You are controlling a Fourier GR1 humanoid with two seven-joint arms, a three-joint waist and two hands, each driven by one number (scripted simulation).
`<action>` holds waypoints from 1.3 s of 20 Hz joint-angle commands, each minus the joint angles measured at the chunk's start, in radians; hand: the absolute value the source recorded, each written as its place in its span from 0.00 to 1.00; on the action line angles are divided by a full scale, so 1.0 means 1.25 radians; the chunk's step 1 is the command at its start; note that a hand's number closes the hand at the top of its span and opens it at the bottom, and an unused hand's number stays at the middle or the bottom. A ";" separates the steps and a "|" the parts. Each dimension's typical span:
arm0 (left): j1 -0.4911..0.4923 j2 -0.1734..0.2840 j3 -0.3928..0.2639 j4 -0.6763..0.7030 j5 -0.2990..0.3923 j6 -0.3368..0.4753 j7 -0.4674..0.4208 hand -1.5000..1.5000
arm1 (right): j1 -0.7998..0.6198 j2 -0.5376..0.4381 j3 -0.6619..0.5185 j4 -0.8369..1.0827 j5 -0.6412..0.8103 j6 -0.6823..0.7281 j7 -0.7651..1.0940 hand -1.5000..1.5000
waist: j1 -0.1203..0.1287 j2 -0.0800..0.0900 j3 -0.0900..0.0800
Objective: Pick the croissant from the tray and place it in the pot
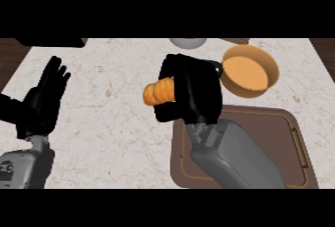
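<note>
head view: right hand [191,88] curled round the croissant [159,92], held above the counter [111,128] between tray [291,133] and pot [252,71].
the croissant sticks out to the left of the black fingers, just left of the orange pot and above the brown tray's upper left corner. left hand [44,95] rests at the view's left edge, fingers straight and pointing up, holding nothing.

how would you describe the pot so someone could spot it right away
Start at the brown tray on the counter's right side. Just beyond its far edge sits the pot, round and open, orange all over, right of the right hand holding the croissant.
</note>
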 commanded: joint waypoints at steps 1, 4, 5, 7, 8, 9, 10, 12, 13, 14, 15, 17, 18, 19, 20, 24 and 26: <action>0.003 0.004 0.016 0.002 0.002 0.004 -0.005 0.50 | -0.074 0.004 0.042 -0.065 0.070 -0.067 0.166 1.00 | -0.017 0.000 0.001; -0.012 0.003 0.024 0.020 -0.001 0.005 -0.013 0.50 | -0.144 0.004 -0.028 -0.010 0.111 -0.035 0.179 1.00 | -0.022 0.004 0.001; -0.005 0.024 0.041 0.015 0.020 -0.017 0.001 0.50 | -0.143 0.004 -0.015 -0.056 0.136 -0.020 0.222 1.00 | -0.024 0.002 0.001; 0.003 0.017 0.038 -0.011 0.022 -0.015 0.012 0.50 | -0.149 0.004 -0.089 0.021 0.126 -0.061 0.155 1.00 | -0.019 0.005 0.002; 0.007 -0.023 0.003 -0.011 -0.012 0.017 -0.010 0.50 | -0.116 -0.003 -0.109 0.001 0.120 -0.059 0.130 1.00 | -0.024 0.005 0.002; 0.009 0.015 0.026 -0.024 0.000 -0.006 0.013 0.50 | -0.168 0.004 -0.131 0.011 0.118 -0.045 0.155 1.00 | -0.020 0.005 0.002; -0.019 -0.001 0.027 0.022 -0.004 0.002 -0.008 0.50 | -0.137 0.004 -0.138 0.031 0.114 -0.073 0.109 1.00 | -0.023 0.006 0.002; 0.030 -0.001 0.023 -0.035 0.006 -0.008 0.011 0.50 | -0.105 -0.027 -0.190 -0.018 0.074 -0.062 0.073 1.00 | -0.023 0.005 0.002; 0.014 -0.012 0.020 0.024 -0.007 -0.009 -0.039 0.50 | -0.176 -0.023 -0.232 0.048 0.060 -0.054 0.064 1.00 | -0.022 0.007 0.001; 0.032 -0.001 0.029 -0.020 0.005 -0.015 -0.007 0.50 | -0.073 -0.055 -0.211 -0.012 0.064 -0.060 0.035 1.00 | -0.024 0.005 0.002; 0.004 -0.030 0.013 0.017 -0.015 0.007 -0.039 0.50 | -0.059 -0.074 -0.228 -0.013 0.041 -0.067 -0.007 1.00 | -0.027 0.006 0.002; 0.016 0.001 0.019 -0.050 -0.003 -0.009 0.027 0.50 | -0.118 -0.069 -0.300 0.081 0.005 -0.098 -0.030 1.00 | -0.018 0.007 0.002; 0.038 -0.034 -0.001 -0.041 -0.028 0.021 0.009 0.50 | -0.117 -0.051 -0.297 0.124 0.018 -0.134 -0.043 1.00 | -0.017 0.007 0.002; 0.021 0.022 0.048 -0.039 0.030 -0.046 0.018 0.50 | -0.091 -0.082 -0.315 0.123 0.004 -0.130 -0.073 1.00 | -0.019 0.007 0.002; 0.000 -0.011 0.020 -0.016 -0.011 -0.003 0.009 0.50 | -0.099 -0.091 -0.328 0.182 0.006 -0.157 -0.109 1.00 | -0.019 0.009 0.002; 0.058 -0.012 0.021 -0.027 -0.021 -0.011 -0.032 0.50 | -0.096 -0.149 -0.357 0.229 0.004 -0.185 -0.193 1.00 | -0.016 0.008 0.002; -0.008 -0.006 0.028 -0.014 -0.002 -0.009 0.018 0.50 | -0.082 -0.212 -0.312 0.289 0.119 -0.160 -0.166 1.00 | -0.020 0.013 0.001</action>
